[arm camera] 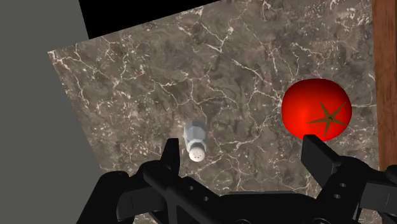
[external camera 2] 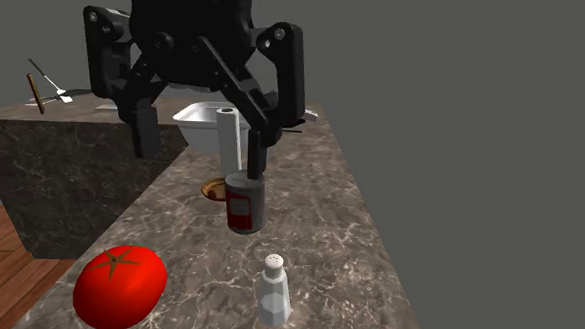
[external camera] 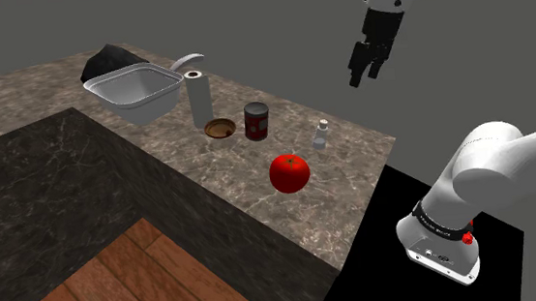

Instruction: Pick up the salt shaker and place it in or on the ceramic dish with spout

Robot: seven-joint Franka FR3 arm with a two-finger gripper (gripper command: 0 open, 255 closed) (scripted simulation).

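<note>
On the brown veined marble desk (external camera: 238,171), at the shoulder view's left, a light grey-white open tub sits with a white upright paper-towel roll (external camera: 197,96) just beside it. Next comes the small shallow round brown dish (external camera: 220,129), lying flat on the desk. A red cylindrical can with a dark top (external camera: 256,120) stands close at its right. Nearer the desk's front edge lies a glossy red tomato with a brown star-shaped stalk (external camera: 290,172).

Right of the can and apart from the tomato stands the salt shaker (external camera: 321,136). It is a small upright pale grey-white bottle whose body narrows to a rounded white cap. In the second exterior view the salt shaker (external camera 2: 273,291) stands alone on bare marble, to the right of the tomato (external camera 2: 119,286). The wrist view shows tiny holes dotting its cap (arm camera: 195,141).

Farthest right, the all-black end effector (external camera: 366,60) hangs high above the desk. Its fingers (arm camera: 318,156) are spread wide and hold nothing. The shaker is far below them, closer to one finger than to the other.
</note>
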